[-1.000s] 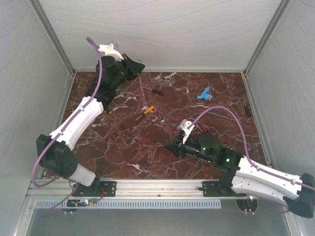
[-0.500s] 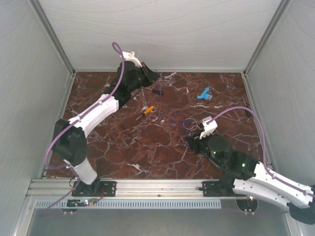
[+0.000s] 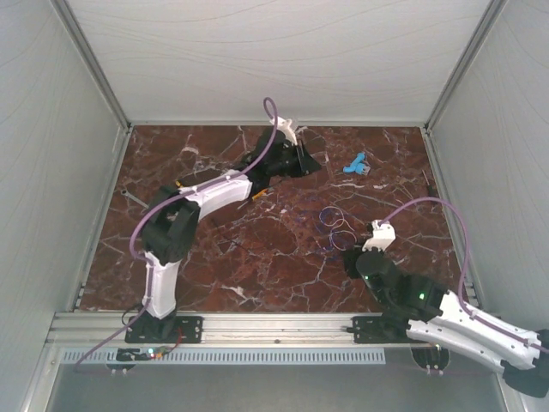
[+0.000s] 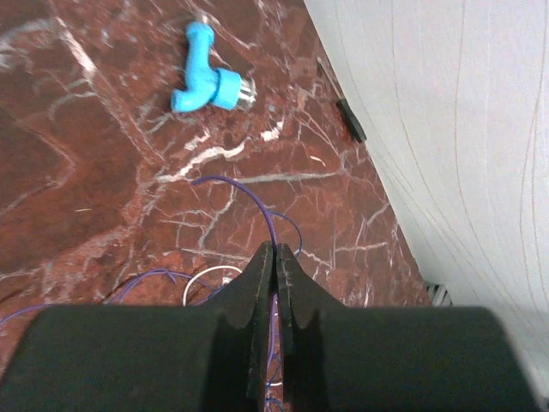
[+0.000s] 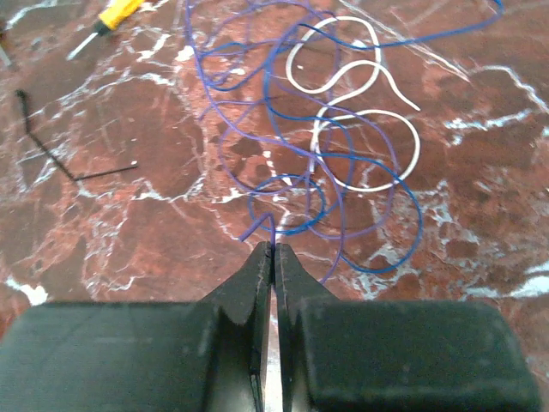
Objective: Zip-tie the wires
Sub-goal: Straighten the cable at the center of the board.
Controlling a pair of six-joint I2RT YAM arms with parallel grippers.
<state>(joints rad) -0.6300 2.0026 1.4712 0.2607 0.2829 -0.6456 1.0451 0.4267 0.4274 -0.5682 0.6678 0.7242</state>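
Fingers, right [image 5: 250, 287]: closed on a purple strand; tips low, gripping it near its end.
Fingers, left [image 4: 255, 292]: together too, holding a purple strand as far as I can tell; it runs between the tips.
Wires [image 5: 326, 146]: loose purple, blue and white loops on surface [image 3: 214, 257], nearer right arm; untied.
Strays: blue fitting [image 4: 204, 79], yellow-handled screwdriver [image 5: 120, 10], both apart from tangle.
Zip tie: none visible.
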